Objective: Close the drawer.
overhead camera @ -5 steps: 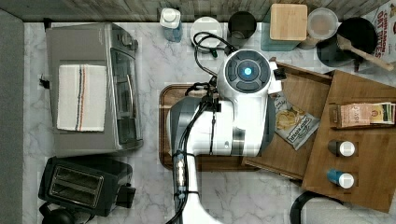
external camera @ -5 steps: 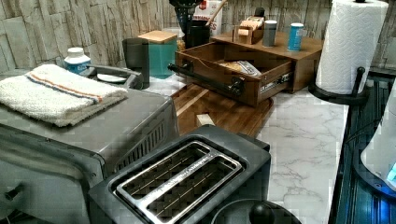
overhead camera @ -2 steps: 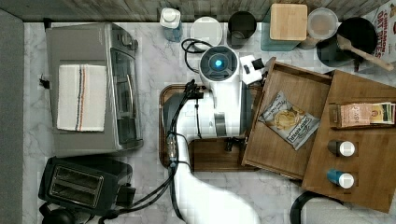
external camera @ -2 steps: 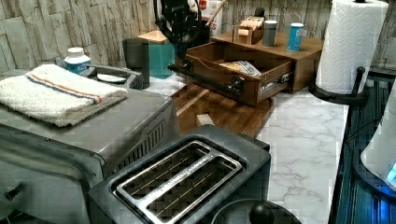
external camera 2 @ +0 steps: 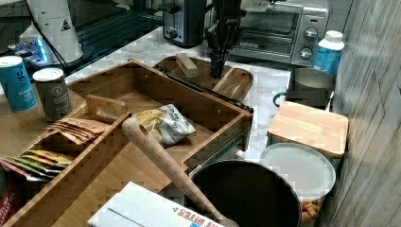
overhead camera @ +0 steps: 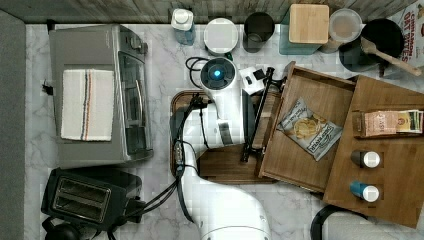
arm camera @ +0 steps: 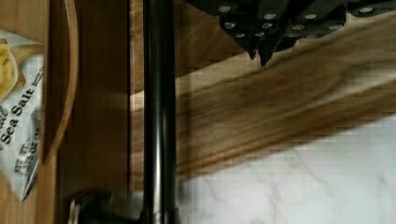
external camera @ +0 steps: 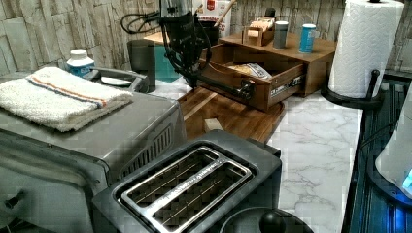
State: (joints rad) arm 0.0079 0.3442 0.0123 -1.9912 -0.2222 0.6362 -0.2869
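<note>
Top view, centre: the gripper (overhead camera: 260, 81) hangs beside the handle (overhead camera: 256, 116) of the open drawer (overhead camera: 306, 131), placed to push it shut. Its fingers (arm camera: 261, 44) are pressed together, holding nothing.

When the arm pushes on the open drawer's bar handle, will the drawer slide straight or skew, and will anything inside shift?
The drawer probably slides rather than tips: a metal runner shows along its side in the right view. It may bind slightly, since the gripper sits near one end of the long handle, off centre. The chip bag lies loose and looks light, so it could slide.
</note>
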